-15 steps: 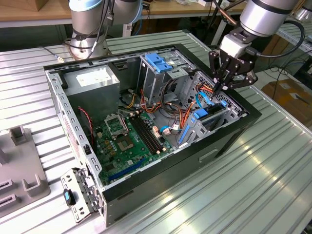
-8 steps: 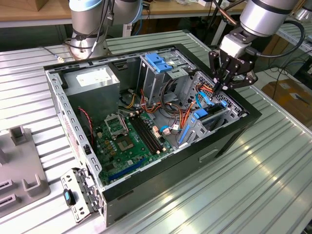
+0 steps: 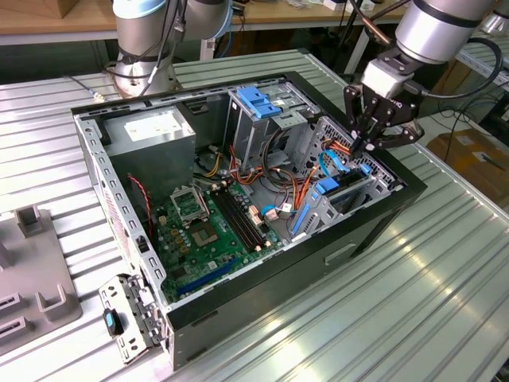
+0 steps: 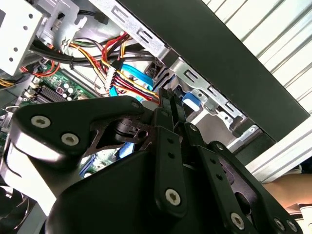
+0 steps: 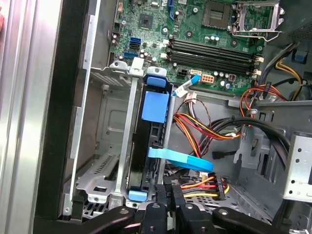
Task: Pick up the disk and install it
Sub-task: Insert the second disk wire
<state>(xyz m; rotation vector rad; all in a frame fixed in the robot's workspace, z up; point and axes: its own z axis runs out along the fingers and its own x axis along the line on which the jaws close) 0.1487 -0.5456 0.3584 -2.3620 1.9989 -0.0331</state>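
Above drive bay of open computer case: tool fingers closed on a power cable connector; disk seated upright in bay.

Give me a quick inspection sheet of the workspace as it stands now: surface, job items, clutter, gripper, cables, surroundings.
Surface: ribbed metal table, carrying the open computer case.
Job's things: the disk stands on edge in its bay slot by the case wall, blue rail frame around it.
Clutter: grey fixture blocks at the exterior view's left; a loose metal bracket by the case corner.
Grippers: the gripper sits just above the disk bay, fingers shut on a power cable connector.
Cables: coloured power wires and a blue ribbon cable run beside the disk.
Surroundings: a second arm's base, benches and a cardboard box beyond.
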